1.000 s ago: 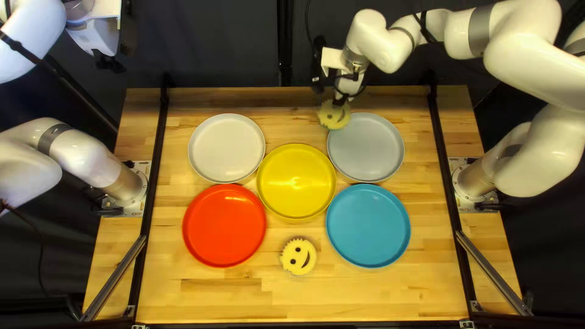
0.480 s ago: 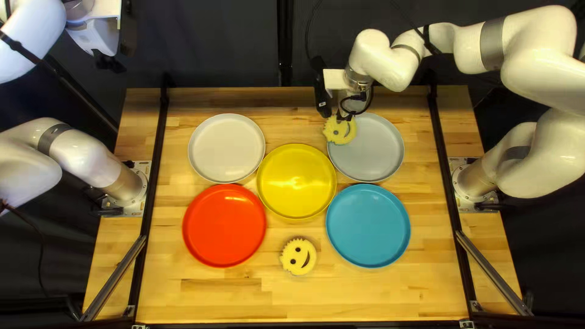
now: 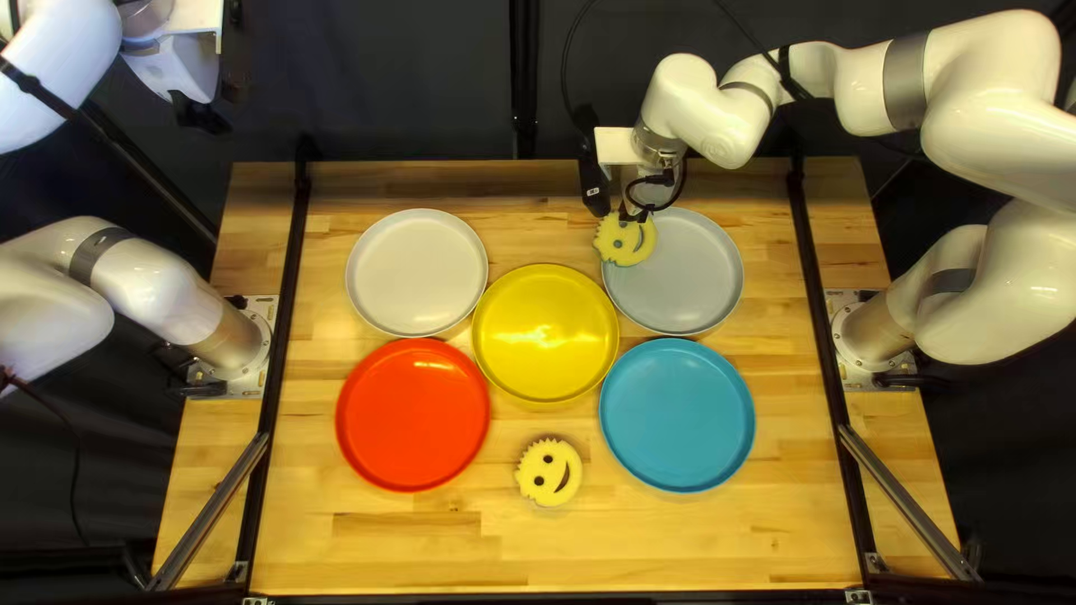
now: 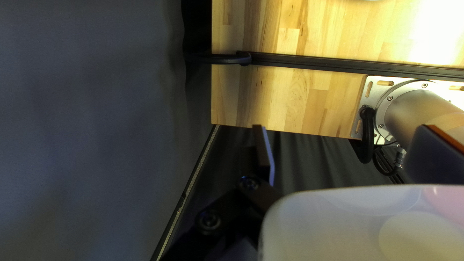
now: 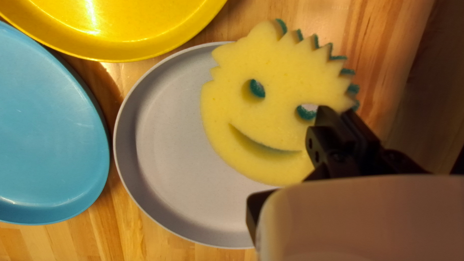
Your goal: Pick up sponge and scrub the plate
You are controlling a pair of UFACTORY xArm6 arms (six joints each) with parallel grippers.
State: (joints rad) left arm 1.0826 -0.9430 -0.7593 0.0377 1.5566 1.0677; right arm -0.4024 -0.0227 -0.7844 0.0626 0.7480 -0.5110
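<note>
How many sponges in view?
2. One sponge on the tabletop, on the near side of the yellow plate; the other sponge in my right gripper, over the gray plate's edge.

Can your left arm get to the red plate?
Probably, yes. The red plate is on my left arm's side with nothing on it, and my right arm is over by the grey plate, so the way looks free.

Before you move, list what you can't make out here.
- Underside of the held sponge, and any contact with the grey plate: right wrist view, hidden by the sponge itself.
- Part of my left arm: top left view, cut off by the edge.
</note>
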